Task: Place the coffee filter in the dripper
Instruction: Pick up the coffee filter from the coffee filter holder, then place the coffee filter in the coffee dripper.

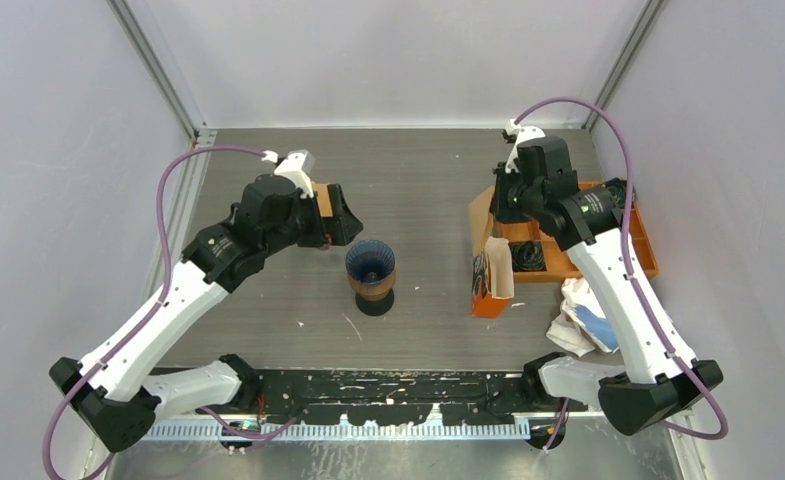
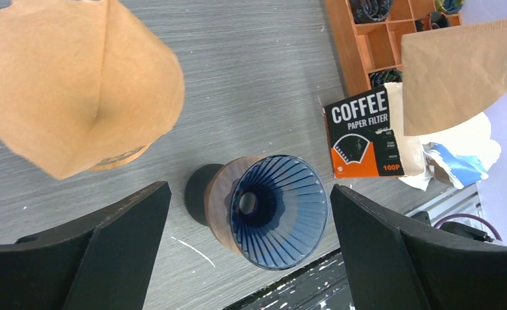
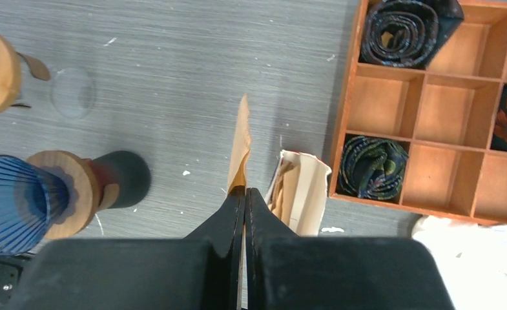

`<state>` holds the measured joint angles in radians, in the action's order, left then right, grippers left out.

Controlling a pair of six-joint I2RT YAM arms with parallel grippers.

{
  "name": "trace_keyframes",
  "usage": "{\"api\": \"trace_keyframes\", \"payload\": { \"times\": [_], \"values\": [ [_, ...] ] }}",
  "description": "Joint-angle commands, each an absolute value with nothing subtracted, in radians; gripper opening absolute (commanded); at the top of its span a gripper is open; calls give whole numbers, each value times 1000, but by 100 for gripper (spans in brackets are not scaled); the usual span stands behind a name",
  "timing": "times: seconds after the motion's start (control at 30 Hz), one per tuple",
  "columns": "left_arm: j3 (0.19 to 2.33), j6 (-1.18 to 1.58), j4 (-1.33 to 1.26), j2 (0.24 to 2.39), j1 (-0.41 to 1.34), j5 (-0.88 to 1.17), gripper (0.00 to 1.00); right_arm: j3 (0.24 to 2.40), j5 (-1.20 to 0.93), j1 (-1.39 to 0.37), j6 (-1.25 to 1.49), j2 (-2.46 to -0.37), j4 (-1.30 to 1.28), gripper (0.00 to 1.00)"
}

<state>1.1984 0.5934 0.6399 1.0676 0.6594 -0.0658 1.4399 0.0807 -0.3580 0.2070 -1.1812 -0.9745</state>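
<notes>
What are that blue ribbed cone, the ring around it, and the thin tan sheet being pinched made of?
Blue ribbed cone: see-through and glossy, likely glass or plastic. Round collar: wood, faint grain, matte. Tan sheet in the right pincer: thin matte paper, unbleached-looking brown.

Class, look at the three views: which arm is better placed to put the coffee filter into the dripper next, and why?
Probably the right arm: the right pincer is shut on the filter. The left pincer hangs open and empty by the dripper.
</notes>
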Motion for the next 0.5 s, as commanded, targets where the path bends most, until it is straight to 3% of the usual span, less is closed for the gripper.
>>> {"api": "trace_keyframes", "payload": {
  "times": [0.0,0.27,0.47],
  "values": [
    [1260,606,560,1088,671,-17,98,1514,3,-359,192,-1207,-973,1],
    [1290,614,489,1135,727,-54,98,1518,-117,-383,265,-1226,-862,1],
    [1300,609,444,1166,803,-150,98,1537,-88,-481,298,-1268,-808,1]
  ]
}}
